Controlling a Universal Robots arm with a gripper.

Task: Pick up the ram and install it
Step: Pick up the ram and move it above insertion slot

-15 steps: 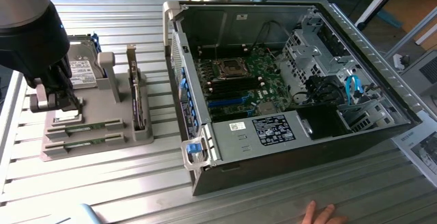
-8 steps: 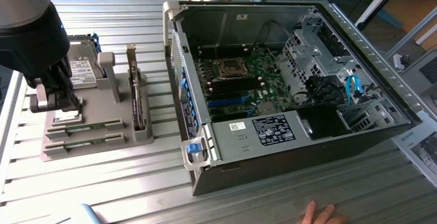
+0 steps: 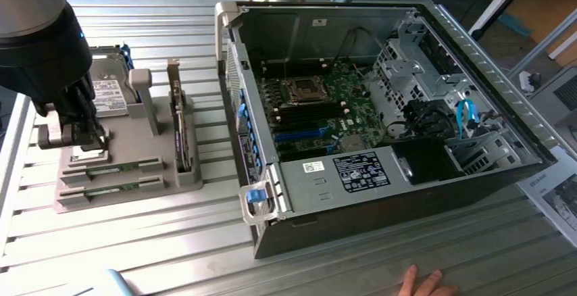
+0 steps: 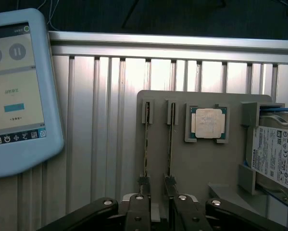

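Note:
Two green ram sticks (image 4: 146,144) (image 4: 170,144) stand on edge in parallel slots of a grey holder tray (image 4: 206,168). In the exterior view they lie at the tray's near end (image 3: 113,169) (image 3: 108,189). My gripper (image 4: 159,211) hangs just over one end of the sticks, and its dark fingers (image 4: 138,214) stand a little apart with nothing gripped. In the exterior view the gripper (image 3: 86,149) is low over the tray at the exterior view's left. The open computer case (image 3: 505,174) with its motherboard (image 3: 315,107) lies to the exterior view's right.
The tray also holds a silver-topped processor (image 4: 208,122), a hard drive (image 4: 274,154) and an upright expansion card (image 3: 180,130). A light-blue touchscreen pendant (image 4: 18,91) lies on the ribbed metal table (image 4: 105,120). A person's hand (image 3: 423,284) rests at the table's near edge.

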